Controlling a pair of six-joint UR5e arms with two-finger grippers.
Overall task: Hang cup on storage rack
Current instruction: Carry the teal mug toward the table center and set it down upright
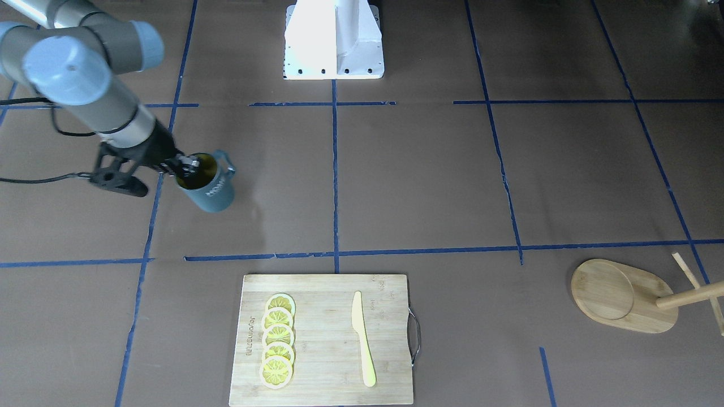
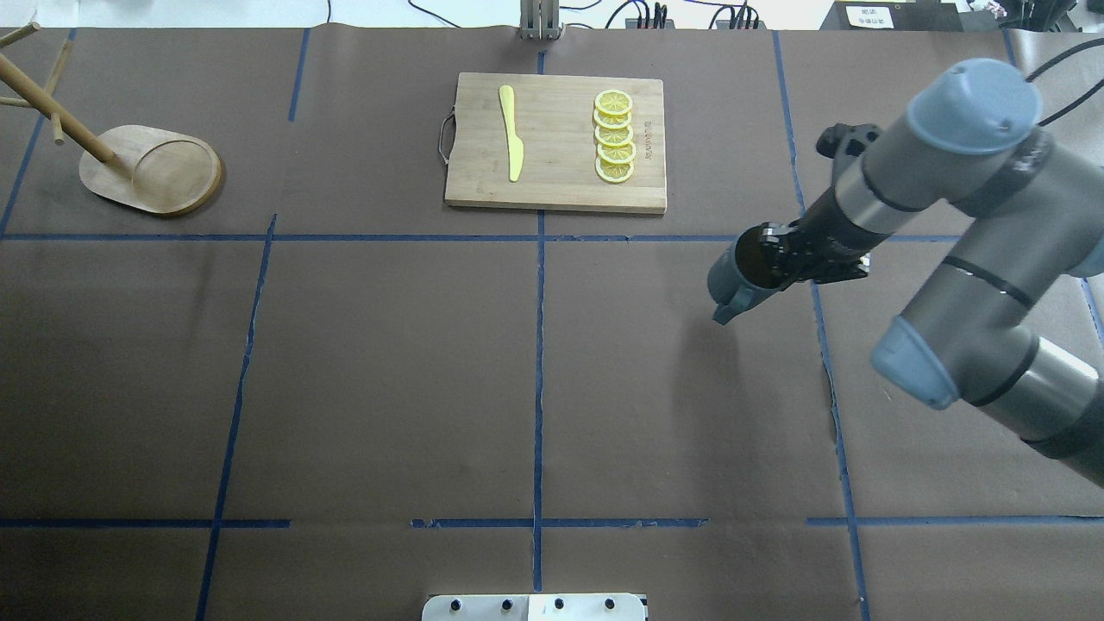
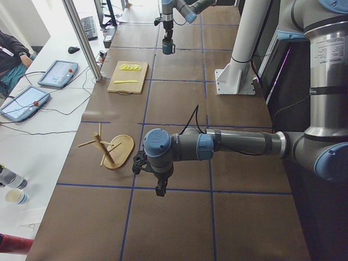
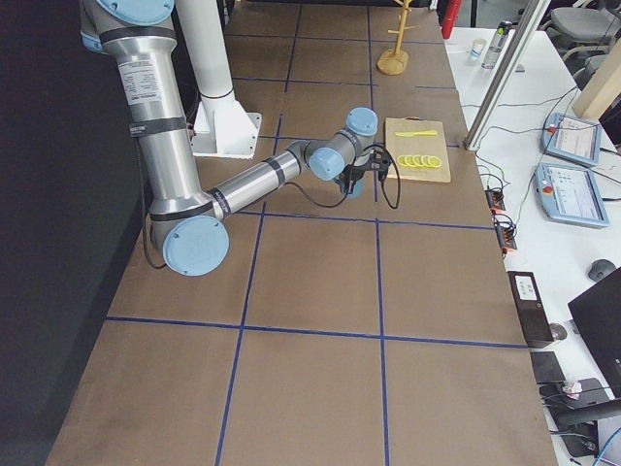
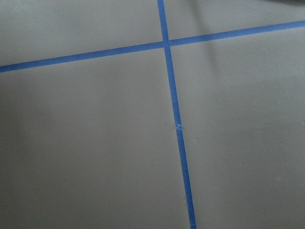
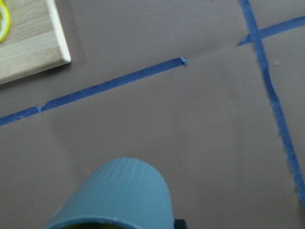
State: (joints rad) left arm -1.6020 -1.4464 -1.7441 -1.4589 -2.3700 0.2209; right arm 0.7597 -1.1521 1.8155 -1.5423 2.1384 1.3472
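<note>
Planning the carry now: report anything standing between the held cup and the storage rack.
Nothing visible does. The cup, in the right gripper, has no object on the straight line to the storage rack. Only the flat cutting board lies near that line, on its far side.

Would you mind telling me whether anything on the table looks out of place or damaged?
Nothing stands out. The cup is tilted only because the right gripper holds it by the rim. The rack stands upright, and the lemon slices and knife lie neatly on the board.
</note>
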